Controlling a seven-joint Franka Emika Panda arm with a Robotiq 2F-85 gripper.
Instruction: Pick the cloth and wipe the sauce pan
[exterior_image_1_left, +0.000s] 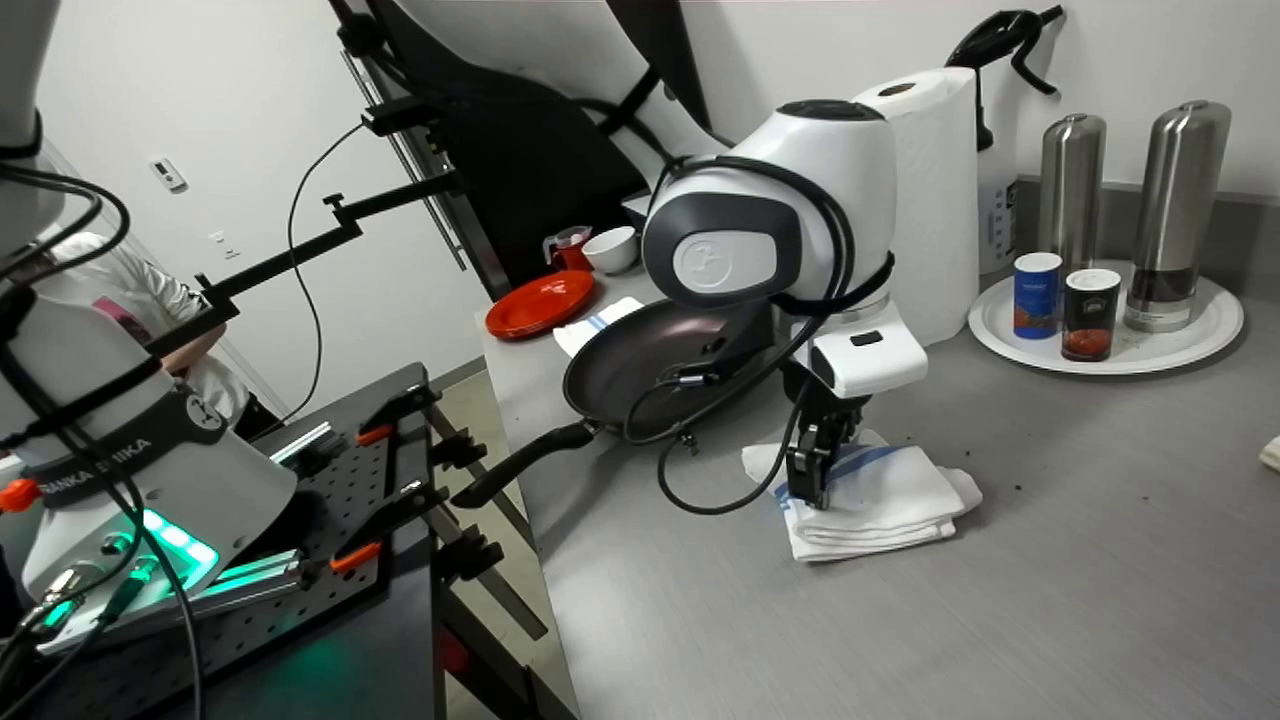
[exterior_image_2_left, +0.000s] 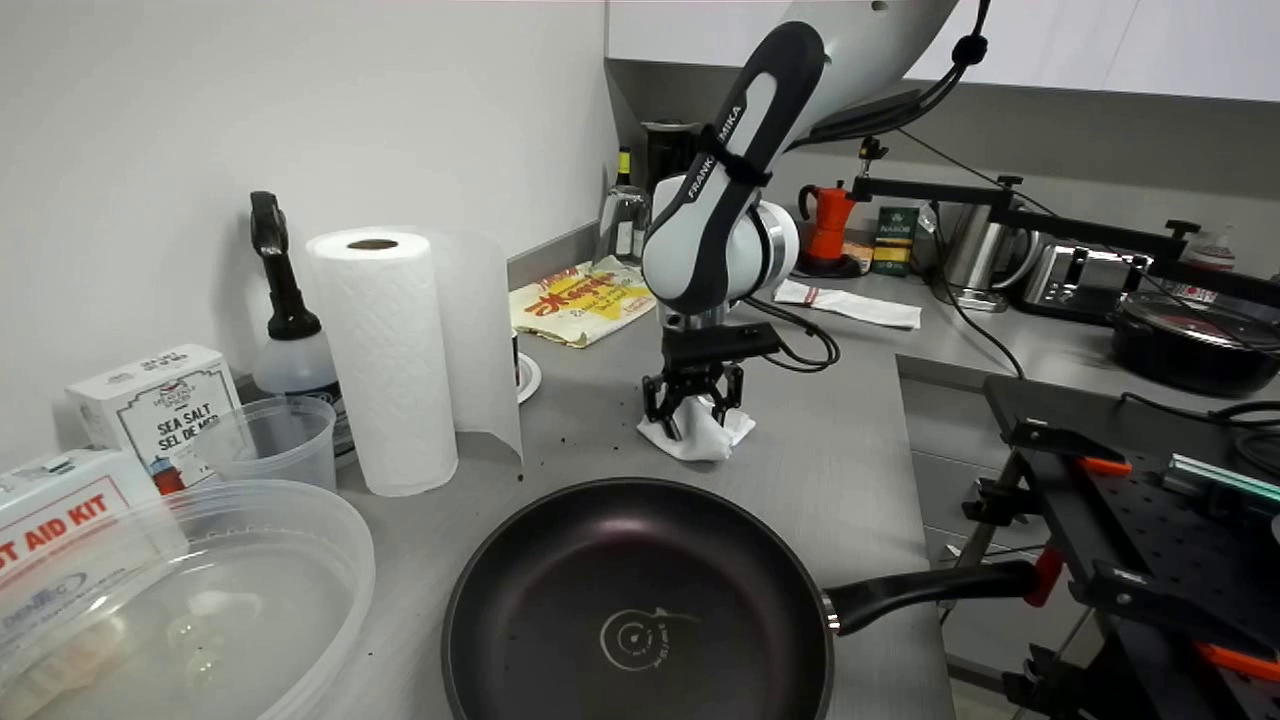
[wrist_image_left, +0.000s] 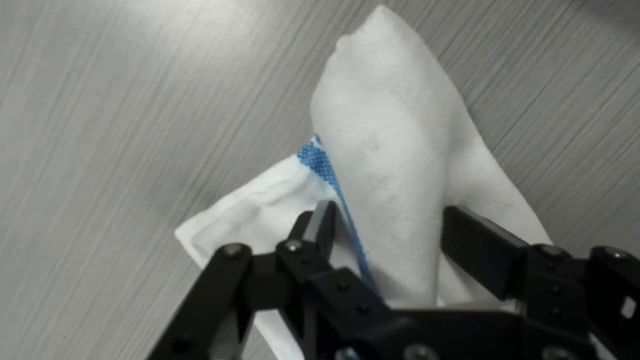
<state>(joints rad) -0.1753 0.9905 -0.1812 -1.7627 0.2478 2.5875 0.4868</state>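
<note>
The cloth (exterior_image_1_left: 905, 485) is white with blue stripes, folded and rumpled on the grey counter. It also shows in an exterior view (exterior_image_2_left: 700, 440) and fills the middle of the wrist view (wrist_image_left: 385, 125). My gripper (exterior_image_1_left: 815, 490) is low at the cloth, pointing down. In the wrist view my gripper's fingers (wrist_image_left: 388, 220) stand apart on both sides of a raised fold; the right finger touches or nearly touches it, and a small gap shows at the left. The sauce pan (exterior_image_2_left: 640, 560) is black, with its handle (exterior_image_2_left: 930, 590) over the counter edge. It shows behind the arm's cables (exterior_image_1_left: 630, 375).
A tall paper towel roll (exterior_image_1_left: 935, 230) stands near the wall. A white plate (exterior_image_1_left: 1190, 345) holds jars and metal grinders. Red plates (exterior_image_1_left: 540, 305) and another striped cloth (exterior_image_1_left: 590, 325) lie beyond the pan. A see-through plastic bowl (exterior_image_2_left: 345, 600) stands beside the pan.
</note>
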